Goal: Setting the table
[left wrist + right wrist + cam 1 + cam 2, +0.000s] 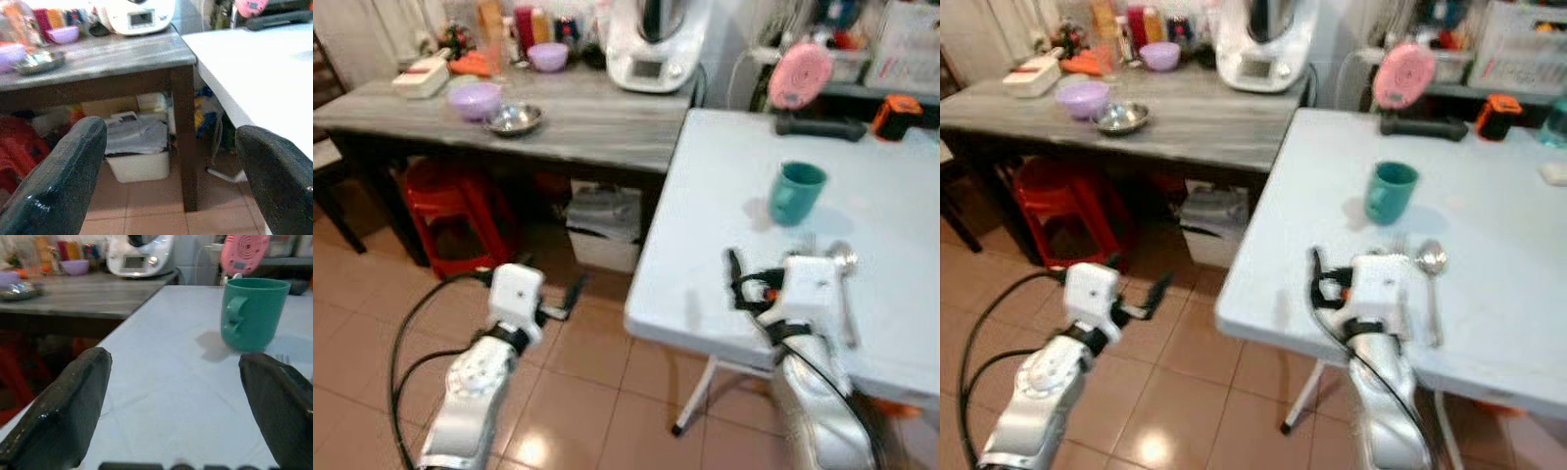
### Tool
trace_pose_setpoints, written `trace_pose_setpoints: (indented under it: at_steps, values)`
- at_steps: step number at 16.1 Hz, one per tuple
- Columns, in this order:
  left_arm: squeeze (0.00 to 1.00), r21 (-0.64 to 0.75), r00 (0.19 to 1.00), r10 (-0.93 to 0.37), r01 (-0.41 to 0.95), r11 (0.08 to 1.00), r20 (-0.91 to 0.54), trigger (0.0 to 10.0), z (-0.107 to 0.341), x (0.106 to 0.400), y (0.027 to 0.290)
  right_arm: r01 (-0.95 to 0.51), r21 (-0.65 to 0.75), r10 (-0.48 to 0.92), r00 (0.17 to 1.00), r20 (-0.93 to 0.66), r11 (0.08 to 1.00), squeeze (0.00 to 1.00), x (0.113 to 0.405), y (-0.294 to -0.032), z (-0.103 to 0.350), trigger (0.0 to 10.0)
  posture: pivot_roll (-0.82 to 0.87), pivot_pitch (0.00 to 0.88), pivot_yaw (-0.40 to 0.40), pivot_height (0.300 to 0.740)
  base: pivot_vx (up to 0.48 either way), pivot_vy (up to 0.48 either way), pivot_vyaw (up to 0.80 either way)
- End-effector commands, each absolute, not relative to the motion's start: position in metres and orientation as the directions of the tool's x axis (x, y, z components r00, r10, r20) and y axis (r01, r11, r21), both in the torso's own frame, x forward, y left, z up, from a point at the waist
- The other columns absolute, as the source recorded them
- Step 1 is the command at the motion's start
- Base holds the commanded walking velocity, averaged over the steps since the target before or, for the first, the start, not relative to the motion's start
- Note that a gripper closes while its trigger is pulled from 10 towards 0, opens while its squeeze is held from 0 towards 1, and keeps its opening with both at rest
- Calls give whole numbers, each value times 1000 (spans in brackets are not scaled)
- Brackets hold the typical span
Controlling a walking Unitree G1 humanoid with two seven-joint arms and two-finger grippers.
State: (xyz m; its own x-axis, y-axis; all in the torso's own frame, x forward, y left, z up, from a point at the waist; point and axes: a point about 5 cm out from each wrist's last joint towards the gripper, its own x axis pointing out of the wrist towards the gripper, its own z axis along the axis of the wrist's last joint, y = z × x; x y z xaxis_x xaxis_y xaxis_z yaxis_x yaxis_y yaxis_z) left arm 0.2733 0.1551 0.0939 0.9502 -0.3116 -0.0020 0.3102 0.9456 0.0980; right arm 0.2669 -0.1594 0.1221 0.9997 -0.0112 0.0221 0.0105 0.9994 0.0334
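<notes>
Teal mug (252, 313) sits on my white worktop (724, 206), spoon (1431, 284) near it; right gripper (176, 406) and left gripper (168, 171) both wide open, empty.

The white bench (1498, 284) carries a green mug (1390, 192), with a spoon (1431, 269) and fork (1398, 243) nearer its edge.

On the folding table (1489, 294) the mug (1389, 192) stands behind the spoon (1431, 284) — wooden counter (1205, 122) to its left.
</notes>
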Motion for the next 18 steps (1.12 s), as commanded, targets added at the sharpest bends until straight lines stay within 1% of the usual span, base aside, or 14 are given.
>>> trace_pose_setpoints:
  at_steps: [1, 3, 6, 11, 14, 17, 18]
  values:
    - [0, 103, 948, -319, 316, 943, 11, 10000, 97, 275, 152, 37, 39, -38, 999, 14, 999, 0, 264, -166, 121, 10000, -10, 0, 55, 740, 0, -277, 0]
    - [0, 117, 947, -322, 317, 941, 19, 10000, 98, 275, 152, 39, 39, -39, 999, 9, 998, 0, 261, -166, 119, 10000, -9, 0, 56, 740, 0, -124, 0]
    - [0, 98, 950, -313, 310, 946, 11, 10000, 96, 275, 154, 77, 51, -76, 997, -13, 996, 0, 254, -173, 113, 10000, -10, 0, 60, 740, 0, 0, 0]
    - [0, 95, 947, -322, 320, 943, 3, 10000, 94, 274, 156, 116, 56, -114, 993, -37, 992, 0, 263, -178, 111, 10000, -5, 0, 63, 740, 0, 0, 0]
    - [0, 63, 930, -367, 366, 928, 13, 10000, 94, 273, 152, 140, 35, -137, 988, -75, 989, 0, 271, -180, 108, 10000, 3, 0, 64, 740, 0, 0, 0]
    - [0, 37, 910, -415, 415, 909, 0, 10000, 93, 271, 150, 204, 34, -199, 973, -114, 978, 0, 277, -187, 106, 10000, 2, 0, 64, 740, 0, 0, 0]
    - [0, 27, 891, -455, 454, 890, -5, 10000, 92, 269, 148, 239, 30, -232, 962, -144, 971, 0, 280, -190, 104, 10000, 0, 0, 66, 740, 0, 0, 0]
